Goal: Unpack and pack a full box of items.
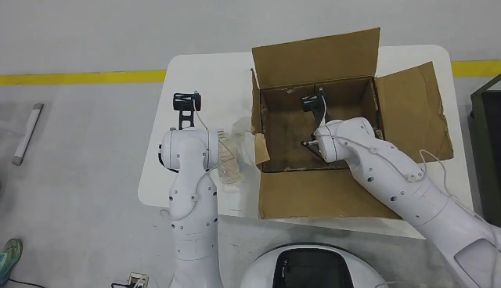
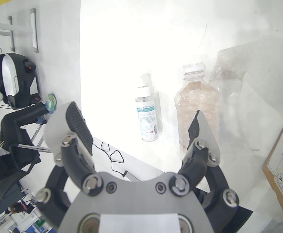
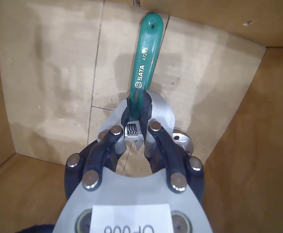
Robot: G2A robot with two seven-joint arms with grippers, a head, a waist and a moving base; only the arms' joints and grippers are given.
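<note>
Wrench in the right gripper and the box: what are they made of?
Wrench: head looks like bright bare steel, shiny at the worm screw; handle a glossy green coating, plastic or rubber. Box: brown cardboard, matte, creased and scuffed.

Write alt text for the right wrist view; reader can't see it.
The right gripper is shut on a green-handled adjustable wrench, gripping it near the metal head, with the handle pointing away from the camera. Behind it are the brown floor and walls of a cardboard box.
</note>
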